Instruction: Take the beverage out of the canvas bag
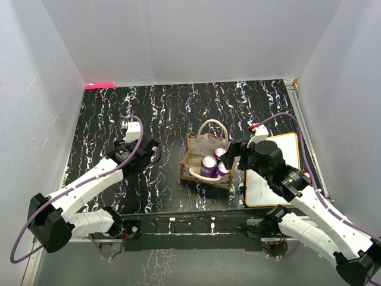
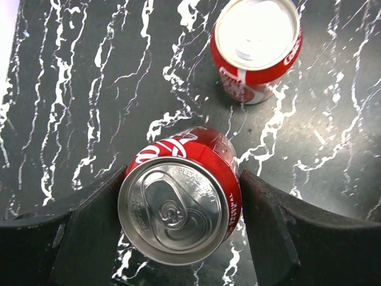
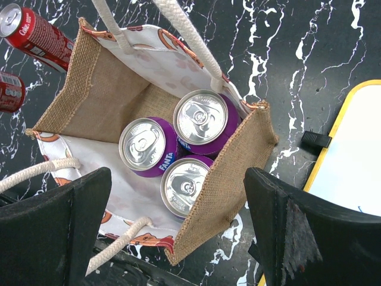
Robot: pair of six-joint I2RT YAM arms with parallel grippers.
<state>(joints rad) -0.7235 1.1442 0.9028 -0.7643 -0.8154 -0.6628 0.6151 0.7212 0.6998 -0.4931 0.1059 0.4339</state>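
- Arm mounting rail [image 1: 190, 225] lay nearest in the top view. Beyond it the canvas bag [image 1: 191, 159] stood mid-table between both arms. The black, white-veined table [image 1: 178, 107] was enclosed by plain white walls [image 1: 178, 36], and a white board [image 1: 280, 176] with a yellow-orange rim lay to the bag's right.
- Left wrist view: the left gripper [image 2: 181, 196] was clenched on a red cola can [image 2: 178, 205], with a second red can [image 2: 256, 47] near it. A careless release would probably knock the two together.
- Right wrist view: the right gripper [image 3: 178, 190] hung spread wide and empty over the bag mouth, where three purple Fanta cans [image 3: 146, 146] stood touching. Likely hazards:
  - a finger snagging a cream handle [image 3: 184, 36] or the fabric wall;
  - no gap between the cans for a finger;
  - the light bag lifting with the can.
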